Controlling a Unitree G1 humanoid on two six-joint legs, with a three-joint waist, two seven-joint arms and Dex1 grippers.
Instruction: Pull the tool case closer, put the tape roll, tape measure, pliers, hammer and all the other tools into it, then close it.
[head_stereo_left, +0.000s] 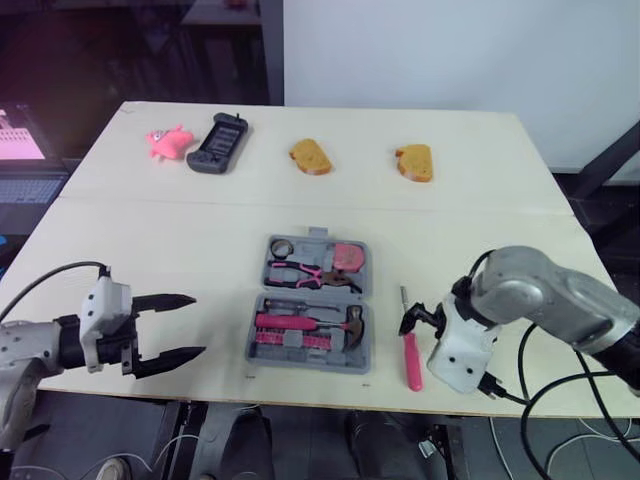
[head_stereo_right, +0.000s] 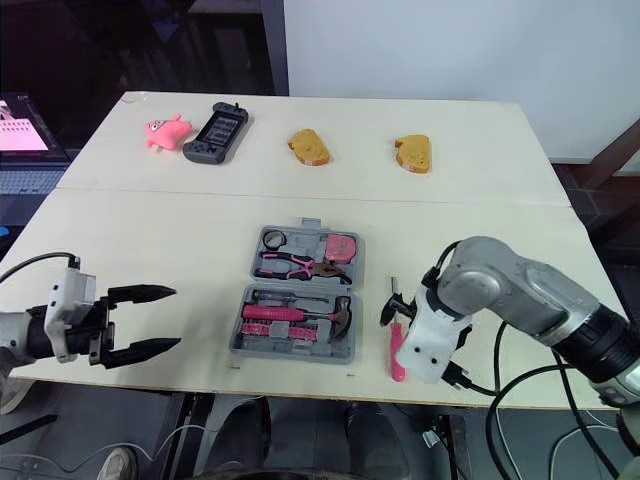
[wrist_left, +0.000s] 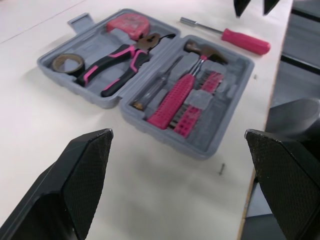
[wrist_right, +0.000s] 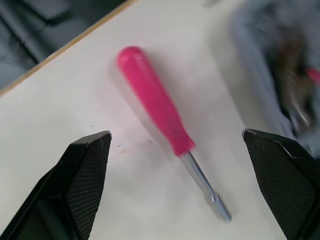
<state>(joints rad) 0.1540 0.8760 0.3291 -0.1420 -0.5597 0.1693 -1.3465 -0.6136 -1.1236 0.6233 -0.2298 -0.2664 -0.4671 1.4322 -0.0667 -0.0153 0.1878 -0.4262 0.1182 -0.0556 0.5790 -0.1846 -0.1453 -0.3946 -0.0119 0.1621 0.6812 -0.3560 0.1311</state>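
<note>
**State of work.** The grey plastic tool case (head_stereo_left: 310, 318) lies open and flat on the pale wooden desk (head_stereo_left: 150, 220), close to the near edge and between the two arms, so either arm can reach it.

- Far half: the brown tape roll (head_stereo_left: 281, 246), the pink tape measure (head_stereo_left: 347, 256) and the pink-and-black pliers (head_stereo_left: 305, 273) sit in their moulded recesses.
- Near half: the pink-handled hammer (head_stereo_left: 330, 322) sits in its recess.

**Item outstanding.** The pink-handled screwdriver with a steel shaft (head_stereo_left: 411, 355) lies on the desk just beside the case's right side. It appears to be the last loose tool.

**Right pincer** (wrist_right: 176, 134). It hangs over the screwdriver with its fingers spread wide, one on each side of the handle and not touching it. This is judged to be the alignment for a grasp across the handle.

**Left pincer** (head_stereo_left: 198, 324). It is spread wide and holds nothing, well apart from the case on its left side. It is probably kept clear there until the lid needs closing.
</note>
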